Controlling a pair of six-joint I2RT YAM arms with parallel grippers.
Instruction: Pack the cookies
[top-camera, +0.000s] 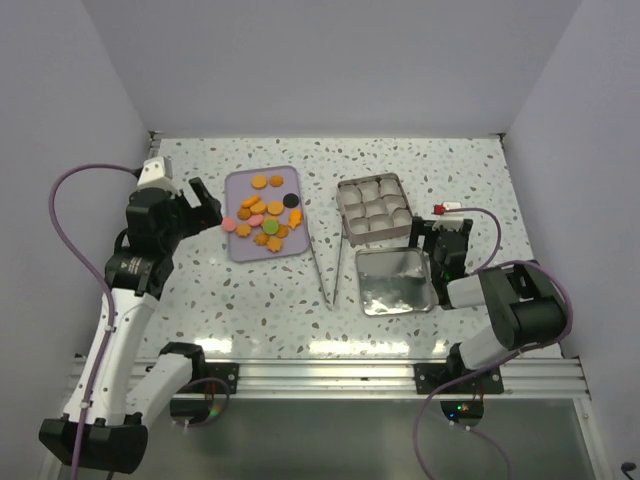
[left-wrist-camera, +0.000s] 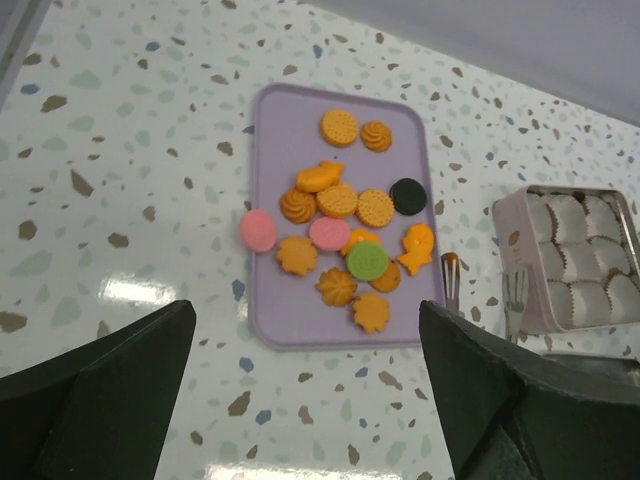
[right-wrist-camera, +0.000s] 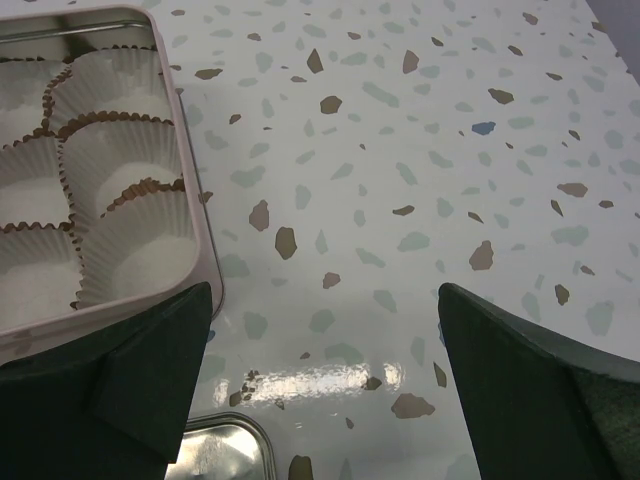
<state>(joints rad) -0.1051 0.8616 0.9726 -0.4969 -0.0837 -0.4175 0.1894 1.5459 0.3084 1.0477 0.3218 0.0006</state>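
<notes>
The left arm (top-camera: 120, 330) rises from its base at the near left corner, bends at the elbow and reaches forward and inward. Its wrist is turned so the jaws point to the right, and its two dark fingers (left-wrist-camera: 100, 400) stand wide apart with nothing between them. The right arm (top-camera: 518, 305) is folded low and tight, elbow out to the right and forearm doubling back toward the left; its fingers (right-wrist-camera: 110, 390) are likewise spread wide and hold nothing.

You can pass over bare speckled tabletop (top-camera: 200, 310) nearside of the lilac plastic tray (top-camera: 240, 185); thin metal tongs (top-camera: 316, 260) obstruct its right.
</notes>
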